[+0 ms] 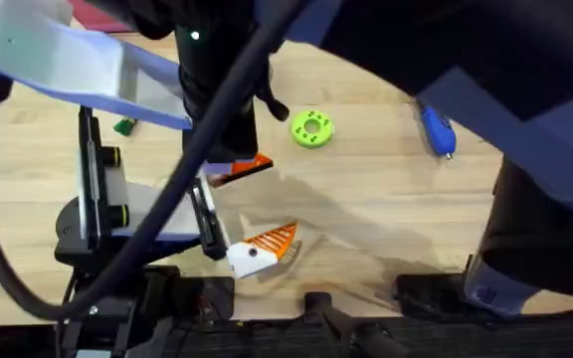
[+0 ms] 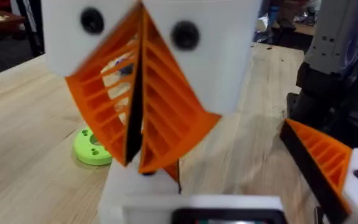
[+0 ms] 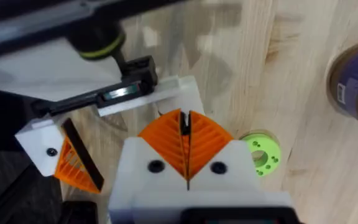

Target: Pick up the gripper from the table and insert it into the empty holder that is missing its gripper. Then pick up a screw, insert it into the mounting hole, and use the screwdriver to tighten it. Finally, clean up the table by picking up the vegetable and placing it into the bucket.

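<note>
Overhead, step: Insertion appears to be in hand. The right gripper (image 1: 243, 167) reaches across to mid-table, at the left gripper (image 1: 229, 211).
Overhead, waiting tools: The screwdriver (image 1: 436, 129) lies far right, well apart, and the vegetable (image 1: 124, 126) far left. Both look untouched.
Left wrist, jaws: The right gripper's orange pads (image 2: 166, 118) are pressed together. A dark sliver at their tips is judged to be the screw (image 2: 174, 173), just above the white holder (image 2: 129, 190).
Left wrist, own finger: One fitted orange finger (image 2: 319, 158) stands well off to the side, so the left gripper's jaws are spread wide.
Right wrist, location: The screw (image 3: 184, 122) is pinched between the closed pads, with the holder (image 3: 180, 92) just beyond. The bucket (image 3: 356, 81) is on the far side.
Right wrist, axis: The part is mostly hidden. Its long axis seems to run along the fingers, with the exposed black end pointing at the holder.
Next move: Probably a straight push along that axis until the part seats in the hole.
</note>
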`<state>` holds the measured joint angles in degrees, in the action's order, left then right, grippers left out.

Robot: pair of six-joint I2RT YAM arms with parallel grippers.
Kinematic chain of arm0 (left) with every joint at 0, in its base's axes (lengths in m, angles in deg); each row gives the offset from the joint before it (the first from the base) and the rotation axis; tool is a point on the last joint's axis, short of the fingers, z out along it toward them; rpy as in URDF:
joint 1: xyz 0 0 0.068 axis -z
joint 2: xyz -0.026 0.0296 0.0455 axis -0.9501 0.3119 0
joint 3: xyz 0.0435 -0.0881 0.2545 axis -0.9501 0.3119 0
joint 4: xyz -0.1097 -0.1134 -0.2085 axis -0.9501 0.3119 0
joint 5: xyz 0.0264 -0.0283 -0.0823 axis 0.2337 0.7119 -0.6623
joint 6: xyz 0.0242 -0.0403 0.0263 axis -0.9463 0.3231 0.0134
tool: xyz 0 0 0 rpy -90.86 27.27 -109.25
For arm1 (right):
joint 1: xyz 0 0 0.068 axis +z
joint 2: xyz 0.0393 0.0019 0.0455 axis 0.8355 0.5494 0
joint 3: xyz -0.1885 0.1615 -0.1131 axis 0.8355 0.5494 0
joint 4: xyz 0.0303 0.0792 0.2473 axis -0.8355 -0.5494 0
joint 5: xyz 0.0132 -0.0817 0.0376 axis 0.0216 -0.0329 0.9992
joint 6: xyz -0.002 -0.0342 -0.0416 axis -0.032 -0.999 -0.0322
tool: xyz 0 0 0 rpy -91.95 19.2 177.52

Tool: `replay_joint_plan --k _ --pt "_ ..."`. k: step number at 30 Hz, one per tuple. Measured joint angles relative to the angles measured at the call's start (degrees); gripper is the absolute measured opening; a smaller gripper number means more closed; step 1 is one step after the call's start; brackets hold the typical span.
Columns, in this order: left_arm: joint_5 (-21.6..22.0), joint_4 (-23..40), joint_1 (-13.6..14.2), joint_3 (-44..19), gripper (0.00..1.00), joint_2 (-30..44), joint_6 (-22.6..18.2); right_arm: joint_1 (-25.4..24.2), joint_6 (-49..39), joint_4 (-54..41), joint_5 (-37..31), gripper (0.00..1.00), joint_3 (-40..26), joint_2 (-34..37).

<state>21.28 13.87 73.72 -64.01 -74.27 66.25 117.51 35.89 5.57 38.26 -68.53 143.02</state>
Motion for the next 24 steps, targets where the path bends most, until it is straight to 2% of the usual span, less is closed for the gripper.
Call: replay_joint_plan --k 24 --pt "0.0 0.0 0.0 0.0 0.989 0.0 0.4 0.0 3.0 0.5 0.4 0.006 0.0 1.3"
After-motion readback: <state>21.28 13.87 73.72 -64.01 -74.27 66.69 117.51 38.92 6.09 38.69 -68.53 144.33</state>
